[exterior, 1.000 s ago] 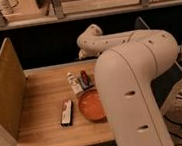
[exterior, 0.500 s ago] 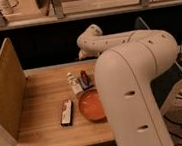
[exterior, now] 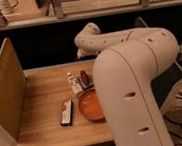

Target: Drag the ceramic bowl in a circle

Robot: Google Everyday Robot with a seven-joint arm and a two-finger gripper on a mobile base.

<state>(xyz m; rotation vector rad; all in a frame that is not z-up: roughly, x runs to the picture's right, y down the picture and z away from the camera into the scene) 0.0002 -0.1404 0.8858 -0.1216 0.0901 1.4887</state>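
Item 1: ceramic bowl (exterior: 90, 106), orange-red and glossy, on the table (exterior: 40, 102) near its front edge, with its right rim hidden behind the white arm (exterior: 131, 82).

Item 2: gripper (exterior: 81, 52), over the table's back edge, apart from the bowl. The jaws are part open.

Item 3: dark flat packet (exterior: 66, 112), just left of the bowl.

Item 4: white tube (exterior: 73, 83) and small brown bottle (exterior: 84, 78), behind the bowl.

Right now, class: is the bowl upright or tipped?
Upright: the bowl sits flat on the table, open side up, one edge hidden by the arm. The gripper hangs farther back, clear of it.
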